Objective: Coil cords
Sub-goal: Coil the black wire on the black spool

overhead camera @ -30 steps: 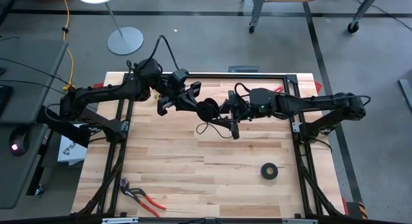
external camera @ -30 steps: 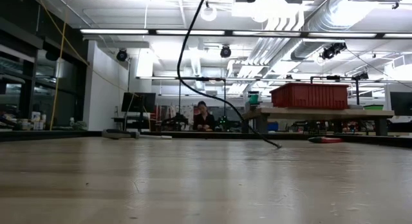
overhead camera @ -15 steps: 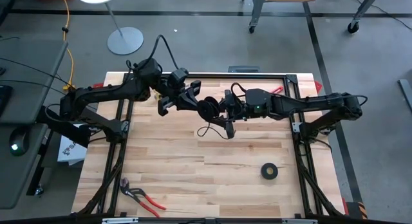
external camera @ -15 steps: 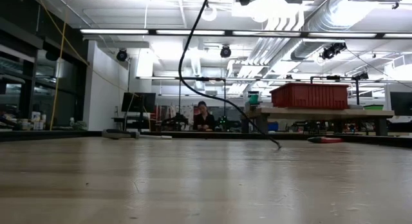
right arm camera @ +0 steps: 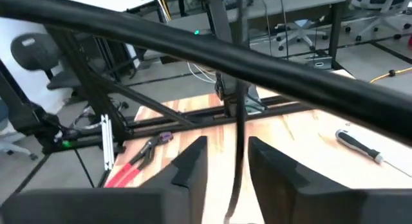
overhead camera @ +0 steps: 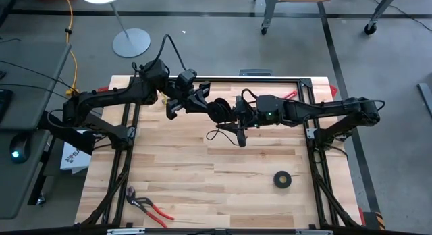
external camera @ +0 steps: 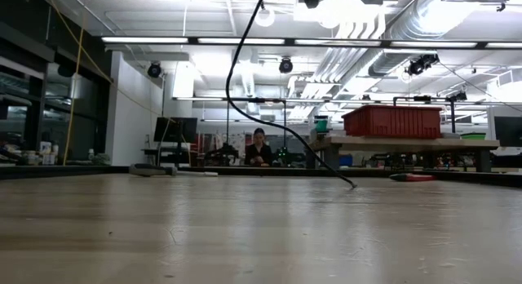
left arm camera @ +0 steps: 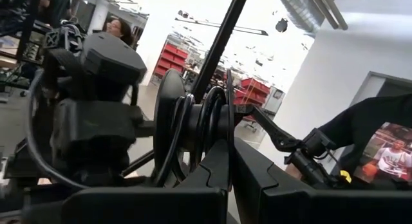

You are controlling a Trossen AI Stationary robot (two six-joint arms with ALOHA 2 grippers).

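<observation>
The thin black cord is wound on a small black spool held up over the far middle of the table between my two grippers. My left gripper is shut on the rim of the spool, which fills the left wrist view. A stray tail hangs down, and its end lies on the table. My right gripper is just right of the spool and open. A strand of cord runs through the gap between its fingers; I cannot tell whether it touches them. My left gripper pinches one flange of the spool between its two fingers. The fingers come roughly level from the table's left. The spool stands on edge, lifted clear of the table, and the tail hangs slack below it.
A black tape roll lies at the near right and red-handled pliers at the near left. A red-handled tool lies at the far right by the black frame rail. A person sits in the room beyond.
My right gripper has stayed about in place and closed partway. The hanging tail has shifted slightly, and its end has stayed on the table.
</observation>
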